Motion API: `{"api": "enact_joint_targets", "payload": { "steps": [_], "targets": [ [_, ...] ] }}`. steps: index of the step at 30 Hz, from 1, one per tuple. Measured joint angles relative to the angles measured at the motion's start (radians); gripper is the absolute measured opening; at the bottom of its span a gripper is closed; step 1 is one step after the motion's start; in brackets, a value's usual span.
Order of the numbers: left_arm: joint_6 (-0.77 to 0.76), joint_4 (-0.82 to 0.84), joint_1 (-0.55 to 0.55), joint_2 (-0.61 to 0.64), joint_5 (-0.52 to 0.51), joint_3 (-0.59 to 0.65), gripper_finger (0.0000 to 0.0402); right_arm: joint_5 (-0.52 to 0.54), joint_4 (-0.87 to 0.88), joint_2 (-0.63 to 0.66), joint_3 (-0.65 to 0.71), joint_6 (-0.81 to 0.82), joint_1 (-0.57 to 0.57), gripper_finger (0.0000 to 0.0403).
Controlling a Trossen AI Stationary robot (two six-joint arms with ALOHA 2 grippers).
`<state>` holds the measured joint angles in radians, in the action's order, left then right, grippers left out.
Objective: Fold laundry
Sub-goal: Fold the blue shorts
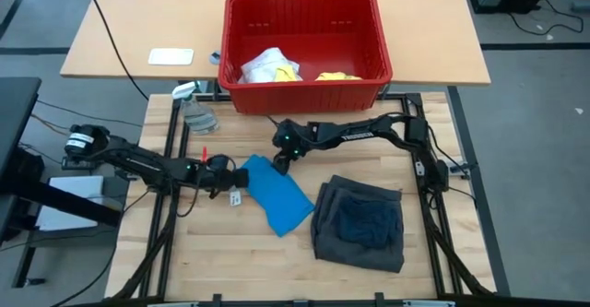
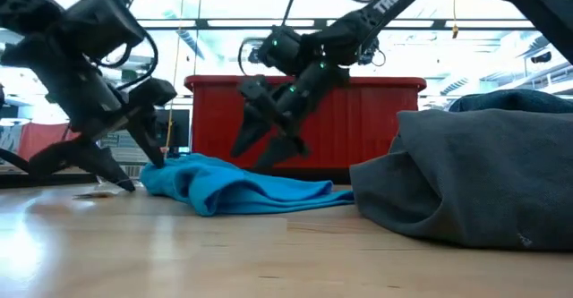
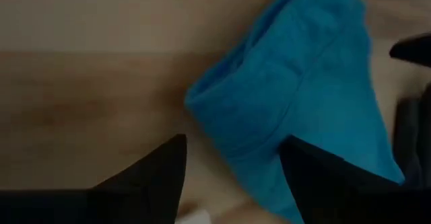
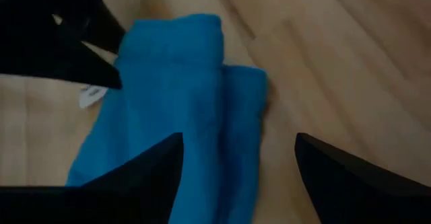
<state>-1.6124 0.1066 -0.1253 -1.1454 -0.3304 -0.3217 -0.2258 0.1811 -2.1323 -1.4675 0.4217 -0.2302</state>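
A bright blue piece (image 1: 279, 196) lies bunched on the wooden table (image 1: 212, 252), left of centre. My left gripper (image 1: 232, 183) stands open at its left end, fingers (image 3: 161, 163) on either side of the cloth's edge (image 3: 202, 106). My right gripper (image 1: 278, 162) hangs open just above the piece's far end (image 4: 195, 56), slanting down and touching nothing. The dark grey shorts (image 1: 359, 222) lie folded at the right with a small navy piece (image 1: 367, 219) on top. A yellow shirt (image 1: 337, 75) and white cloth (image 1: 265, 65) lie in the basket. My left gripper is open at the blue piece's left end (image 2: 166, 168), slanting down from the table's left. One finger (image 3: 316, 170) shows over the cloth in the wrist view; I cannot tell whether it touches.
A red slotted basket (image 1: 304, 90) stands at the table's far edge. A clear spray bottle (image 1: 194, 112) lies far left. A white pad (image 1: 171, 56) rests on the farther table. Bare wood (image 1: 221, 261) shows along the near edge.
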Motion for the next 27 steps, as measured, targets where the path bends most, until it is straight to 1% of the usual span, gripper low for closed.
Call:
{"api": "enact_joint_targets", "payload": {
  "steps": [4, 8, 12, 15, 19, 20, 21, 24, 25, 27],
  "targets": [
    [0.018, -0.088, 0.045, 0.002, -0.013, 0.043, 0.0236, -0.050, -0.019, -0.038, -0.004, 0.000, -0.023, 0.0282],
    [0.169, -0.174, 0.088, -0.004, -0.042, 0.059, 0.0225, -0.105, -0.064, -0.073, -0.007, -0.002, -0.031, 0.0281],
    [0.323, -0.276, 0.106, -0.017, -0.015, 0.059, 0.0205, -0.191, -0.104, -0.106, -0.008, 0.028, -0.031, 0.0278],
    [0.345, -0.297, 0.107, -0.032, 0.020, 0.058, 0.0191, -0.202, -0.098, -0.111, -0.010, 0.070, -0.018, 0.0269],
    [0.329, -0.287, 0.107, -0.034, 0.038, 0.058, 0.0183, -0.272, -0.070, -0.100, -0.007, 0.096, 0.009, 0.0245],
    [0.325, -0.279, 0.112, -0.034, 0.039, 0.058, 0.0183, -0.276, -0.064, -0.098, -0.006, 0.102, 0.015, 0.0240],
    [0.325, -0.276, 0.120, -0.034, 0.040, 0.058, 0.0183, -0.258, -0.063, -0.093, -0.005, 0.111, 0.017, 0.0237],
    [0.325, -0.258, 0.138, -0.034, 0.040, 0.058, 0.0183, -0.171, -0.072, -0.087, -0.005, 0.140, 0.008, 0.0233],
    [0.325, -0.253, 0.145, -0.034, 0.039, 0.058, 0.0182, -0.159, -0.085, -0.091, -0.004, 0.140, -0.001, 0.0232],
    [0.325, -0.249, 0.157, -0.034, 0.039, 0.058, 0.0178, -0.167, -0.097, -0.103, -0.004, 0.143, -0.018, 0.0228]
  ]
}}
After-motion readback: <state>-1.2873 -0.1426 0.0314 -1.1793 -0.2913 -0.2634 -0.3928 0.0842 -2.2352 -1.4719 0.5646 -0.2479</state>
